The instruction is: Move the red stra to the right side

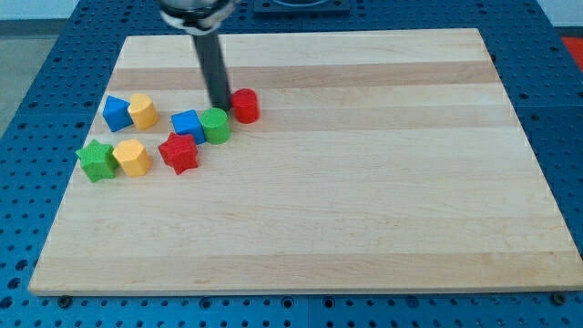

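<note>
On the wooden board (pixel 364 210), my tip (pixel 221 107) stands just left of the red cylinder (pixel 245 106) and just above the green cylinder (pixel 216 126). The blue cube (pixel 187 124) touches the green cylinder's left side, and the red star (pixel 179 152) lies just below them. Farther left sit a blue block (pixel 116 112) against a yellow block (pixel 142 110), then a green star (pixel 96 159) beside a yellow hexagonal block (pixel 133 158).

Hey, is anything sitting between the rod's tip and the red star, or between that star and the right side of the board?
Yes: the green cylinder and blue block lie between my tip and the red star. From the star toward the view's right, nothing visible stands on the board.
</note>
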